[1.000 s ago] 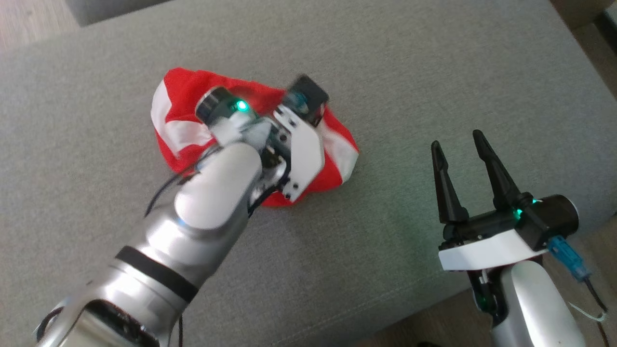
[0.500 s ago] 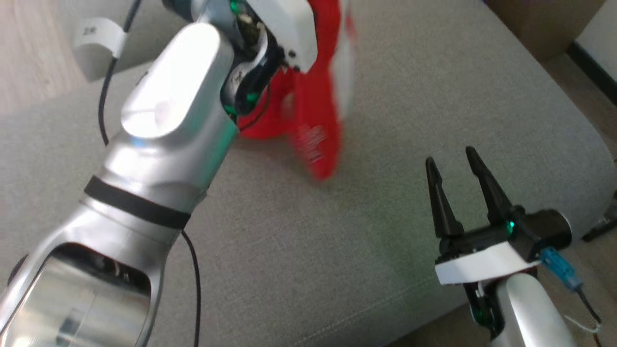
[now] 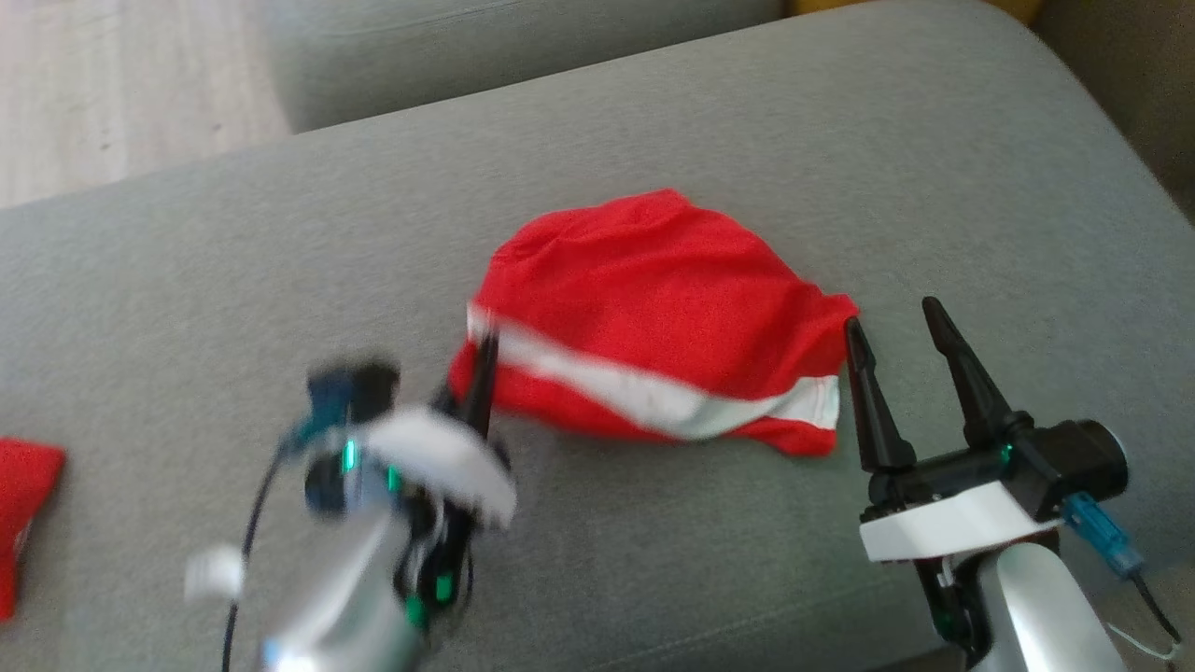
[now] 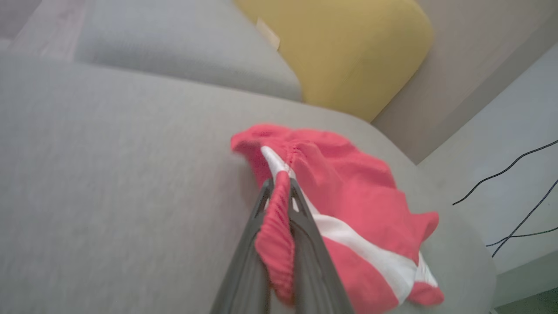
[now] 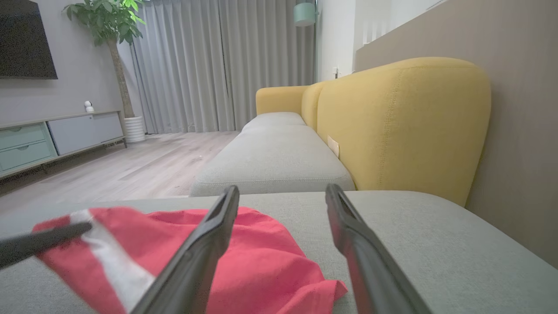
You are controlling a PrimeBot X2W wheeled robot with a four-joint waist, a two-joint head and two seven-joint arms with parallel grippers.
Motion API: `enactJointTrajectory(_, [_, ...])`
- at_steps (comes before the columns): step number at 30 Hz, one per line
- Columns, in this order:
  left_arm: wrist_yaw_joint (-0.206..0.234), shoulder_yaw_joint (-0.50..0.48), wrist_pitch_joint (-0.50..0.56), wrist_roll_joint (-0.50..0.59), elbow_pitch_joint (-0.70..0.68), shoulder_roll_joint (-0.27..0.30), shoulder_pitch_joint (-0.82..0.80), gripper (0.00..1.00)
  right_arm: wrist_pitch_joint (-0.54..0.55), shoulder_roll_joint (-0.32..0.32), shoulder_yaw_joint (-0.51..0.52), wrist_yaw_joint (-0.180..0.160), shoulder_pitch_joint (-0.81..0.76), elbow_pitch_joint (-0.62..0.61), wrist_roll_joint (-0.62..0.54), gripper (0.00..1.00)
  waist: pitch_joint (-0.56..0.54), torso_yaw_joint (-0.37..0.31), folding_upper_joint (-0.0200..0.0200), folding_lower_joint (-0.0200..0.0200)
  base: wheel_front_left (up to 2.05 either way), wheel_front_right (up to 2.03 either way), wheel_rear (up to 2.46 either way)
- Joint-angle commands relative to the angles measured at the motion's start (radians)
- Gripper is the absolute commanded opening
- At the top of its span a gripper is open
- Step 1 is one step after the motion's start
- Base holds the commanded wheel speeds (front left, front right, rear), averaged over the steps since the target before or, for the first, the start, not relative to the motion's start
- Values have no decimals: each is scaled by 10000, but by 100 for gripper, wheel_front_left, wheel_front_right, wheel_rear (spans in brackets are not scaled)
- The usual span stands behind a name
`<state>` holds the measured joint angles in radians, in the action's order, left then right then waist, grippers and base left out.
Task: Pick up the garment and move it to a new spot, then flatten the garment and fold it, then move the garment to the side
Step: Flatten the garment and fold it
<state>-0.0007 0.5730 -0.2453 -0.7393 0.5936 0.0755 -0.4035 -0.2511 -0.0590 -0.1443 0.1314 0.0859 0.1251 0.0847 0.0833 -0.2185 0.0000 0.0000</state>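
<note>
The garment point(image 3: 653, 317) is red with a white stripe and lies loosely spread on the grey sofa cushion point(image 3: 233, 280). My left gripper point(image 3: 481, 369), blurred by motion, is shut on its left edge. The left wrist view shows that gripper point(image 4: 279, 185) pinching the elastic hem, with the garment point(image 4: 362, 196) trailing away to the right. My right gripper point(image 3: 890, 313) stands open just off the garment's right corner, holding nothing. From the right wrist, the open right gripper point(image 5: 282, 188) points over the garment point(image 5: 261, 257), and a left gripper finger point(image 5: 43, 242) reaches the fabric's left end.
Another red cloth point(image 3: 23, 513) lies at the cushion's left edge. A second grey cushion point(image 3: 467, 47) and wooden floor point(image 3: 112, 84) lie beyond. A yellow sofa back point(image 5: 401, 122) rises on the right. The cushion's front edge point(image 3: 747, 635) runs near my right arm.
The head camera has shifted. My left gripper lifted the garment off the cushion, swung it up, and has brought it down spread out close to the right gripper. The right gripper stayed open.
</note>
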Motion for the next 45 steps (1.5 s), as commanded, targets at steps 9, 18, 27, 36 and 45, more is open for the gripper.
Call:
enactJointTrajectory(9, [-784,-1203,-161,871,-1926,-183,2564,100,-107,-228,-201,-7,28,-368,-88,100,-72,840,0,0,0,0,0])
enactJointTrajectory(18, [-628,-582,366,1983,-2080,922,2897,100,-107,-245,-369,-7,-71,-276,-51,100,-357,804,0,0,0,0,0])
enactJointTrajectory(27, [-411,-441,1892,2118,-2322,1377,2024,100,-107,-234,-424,-7,-87,-297,-10,100,-96,642,0,0,0,0,0])
enactJointTrajectory(36, [-364,-191,2871,2194,-1527,1494,1386,97,-107,-313,-435,-7,58,-288,21,100,104,493,0,0,0,0,0])
enactJointTrajectory(45, [-554,-154,2930,2022,-1187,1477,1131,78,-107,-309,-458,-7,62,-263,5,100,152,511,0,0,0,0,0])
